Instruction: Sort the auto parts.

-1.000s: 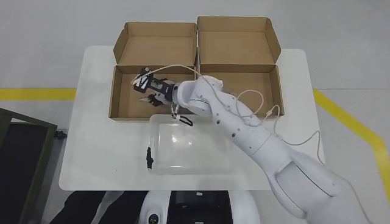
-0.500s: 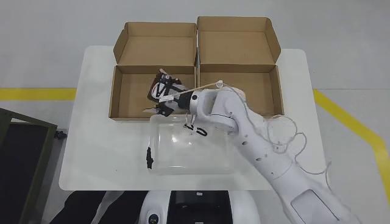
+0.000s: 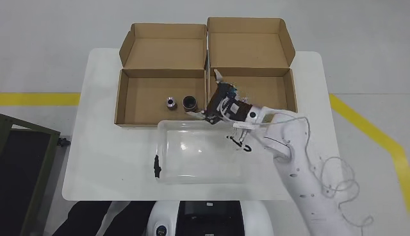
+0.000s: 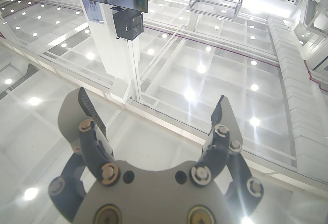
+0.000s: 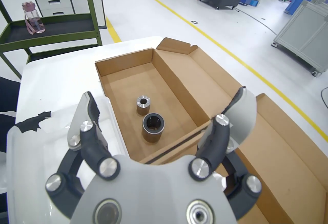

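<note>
Bushings are standing upright in the left cardboard box (image 3: 141,101) (image 5: 123,86), bores facing up. The wider bushing (image 5: 153,127) (image 3: 189,102) is sitting just ahead of and below the right end effector (image 5: 166,95) (image 3: 212,95), with the smaller bushing (image 5: 143,105) (image 3: 170,102) just beyond it, near but apart.

The right end effector is hanging with fingers spread wide and nothing between them. One finger is over the clear bin (image 5: 38,148) (image 3: 192,152), the other near the right cardboard box (image 5: 276,158) (image 3: 269,92).

A reach would be going forward and down, closing across the upright axis, and this arm is looking far nearer. The left end effector (image 4: 151,96) is pointing up at a ceiling, likewise spread and holding nothing.

The right wrist view is giving the bores and the parts' height. The top view is giving how they are lying side by side along the box's near wall.
</note>
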{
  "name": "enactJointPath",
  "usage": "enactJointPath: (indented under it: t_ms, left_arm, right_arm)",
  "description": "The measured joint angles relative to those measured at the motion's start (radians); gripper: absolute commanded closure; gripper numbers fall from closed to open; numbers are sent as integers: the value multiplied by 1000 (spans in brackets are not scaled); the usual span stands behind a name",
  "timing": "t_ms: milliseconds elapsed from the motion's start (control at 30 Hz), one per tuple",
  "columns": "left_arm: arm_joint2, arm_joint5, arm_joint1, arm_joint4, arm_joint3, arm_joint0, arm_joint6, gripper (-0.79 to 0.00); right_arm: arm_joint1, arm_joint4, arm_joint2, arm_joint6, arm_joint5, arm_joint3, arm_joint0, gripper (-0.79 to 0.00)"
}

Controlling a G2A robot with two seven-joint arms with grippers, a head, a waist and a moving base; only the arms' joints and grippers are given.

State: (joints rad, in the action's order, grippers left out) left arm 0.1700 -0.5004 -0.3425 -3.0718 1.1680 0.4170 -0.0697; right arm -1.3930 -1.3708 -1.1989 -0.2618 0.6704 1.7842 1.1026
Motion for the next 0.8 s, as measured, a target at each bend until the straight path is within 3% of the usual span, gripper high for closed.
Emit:
enactJointPath:
  t_ms: [267, 800]
  left_arm:
    - [0, 0, 0, 0, 0, 0, 0, -785]
    - [0, 0, 0, 0, 0, 0, 0, -785]
  right_arm:
    - [33, -49, -150, 147, -16, 88, 176, -785]
    - [70, -48, -444, 371, -152, 256, 569, -785]
